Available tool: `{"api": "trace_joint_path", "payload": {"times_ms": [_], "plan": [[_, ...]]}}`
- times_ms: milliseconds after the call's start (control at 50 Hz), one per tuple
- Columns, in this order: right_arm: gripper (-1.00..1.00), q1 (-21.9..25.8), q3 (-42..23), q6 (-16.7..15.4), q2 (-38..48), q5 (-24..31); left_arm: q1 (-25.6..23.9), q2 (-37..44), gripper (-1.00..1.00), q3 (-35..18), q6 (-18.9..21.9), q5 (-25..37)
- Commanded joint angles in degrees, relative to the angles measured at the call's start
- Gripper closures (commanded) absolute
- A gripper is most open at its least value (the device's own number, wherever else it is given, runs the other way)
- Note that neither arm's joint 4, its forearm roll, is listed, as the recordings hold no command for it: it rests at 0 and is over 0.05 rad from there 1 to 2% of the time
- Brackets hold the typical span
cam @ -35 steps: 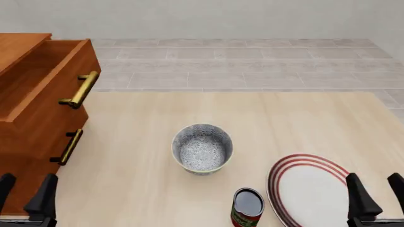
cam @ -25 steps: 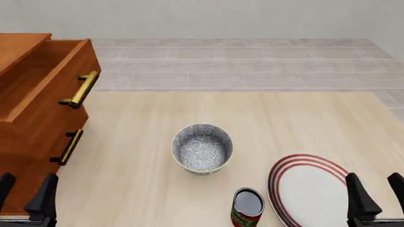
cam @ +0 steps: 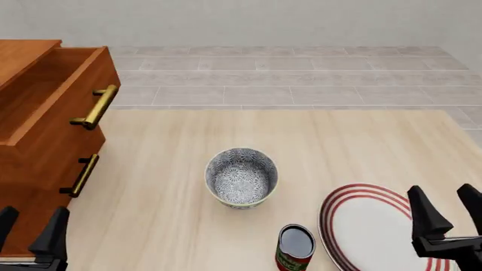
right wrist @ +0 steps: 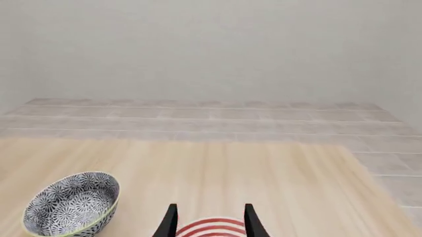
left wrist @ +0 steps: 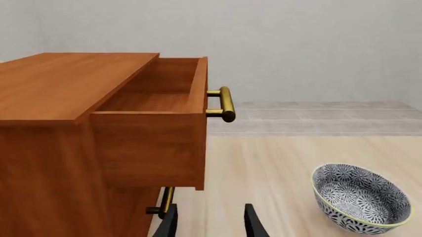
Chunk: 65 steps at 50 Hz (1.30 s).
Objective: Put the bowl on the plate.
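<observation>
Right claw (cam: 446, 212) is spread wide and empty above the plate (cam: 369, 226); left claw (cam: 30, 223) is open too, parked by the drawers (cam: 45, 130). Bowl (cam: 241, 176) sits mid-tabletop, left of the plate. I'd pinch its near rim from above, steering clear of the can (cam: 295, 245).

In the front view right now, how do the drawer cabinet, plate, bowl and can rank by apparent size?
1. drawer cabinet, clearly the largest, though cut off by the frame.
2. plate, partly cropped and behind the right gripper.
3. bowl.
4. can, smallest despite standing nearer the camera.
</observation>
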Motion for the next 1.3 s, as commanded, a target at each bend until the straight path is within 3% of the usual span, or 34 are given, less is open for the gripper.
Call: {"api": "trace_joint_path", "payload": {"times_ms": [20,80,180,260,300,320,420,560,680,720,740,800,1020,1040,1100,1220,1280,1300], "plan": [[-1.00,1.9,-7.3,-1.1,11.2,-4.4,0.0,0.0,-1.00,0.0,0.0,0.0],[-1.00,1.9,-10.7,0.8,14.5,-4.2,0.0,0.0,-1.00,0.0,0.0,0.0],[-1.00,3.4,-15.3,0.3,18.3,-2.6,0.0,0.0,-1.00,0.0,0.0,0.0],[-1.00,7.1,-19.9,1.6,26.8,-0.6,0.0,0.0,-1.00,0.0,0.0,0.0],[-1.00,7.7,-20.3,1.8,27.0,-0.4,0.0,0.0,-1.00,0.0,0.0,0.0],[-1.00,9.3,-22.0,3.5,28.2,0.8,0.0,0.0,-1.00,0.0,0.0,0.0],[-1.00,11.0,-24.9,3.1,30.9,2.2,0.0,0.0,-1.00,0.0,0.0,0.0],[-1.00,16.2,-28.7,0.0,39.0,3.3,0.0,0.0,-1.00,0.0,0.0,0.0],[-1.00,19.5,-32.7,0.1,44.1,5.6,0.0,0.0,-1.00,0.0,0.0,0.0],[-1.00,20.3,-35.1,-1.8,47.3,7.0,0.0,0.0,-1.00,0.0,0.0,0.0],[-1.00,22.0,-36.4,1.0,48.1,7.8,0.0,0.0,-1.00,0.0,0.0,0.0],[-1.00,23.4,-39.5,-0.2,51.3,9.6,0.0,0.0,-1.00,0.0,0.0,0.0],[-1.00,24.0,-46.8,-0.9,58.9,16.1,0.0,0.0,-1.00,0.0,0.0,0.0],[-1.00,23.4,-48.7,0.8,60.6,17.4,0.0,0.0,-1.00,0.0,0.0,0.0],[-1.00,23.5,-49.9,1.6,61.9,18.5,0.0,0.0,-1.00,0.0,0.0,0.0],[-1.00,23.9,-52.0,0.3,65.5,20.7,0.0,0.0,-1.00,0.0,0.0,0.0],[-1.00,24.8,-52.4,0.5,67.2,20.9,0.0,0.0,-1.00,0.0,0.0,0.0],[-1.00,25.7,-52.0,1.9,67.5,21.0,0.0,0.0,-1.00,0.0,0.0,0.0]]}}
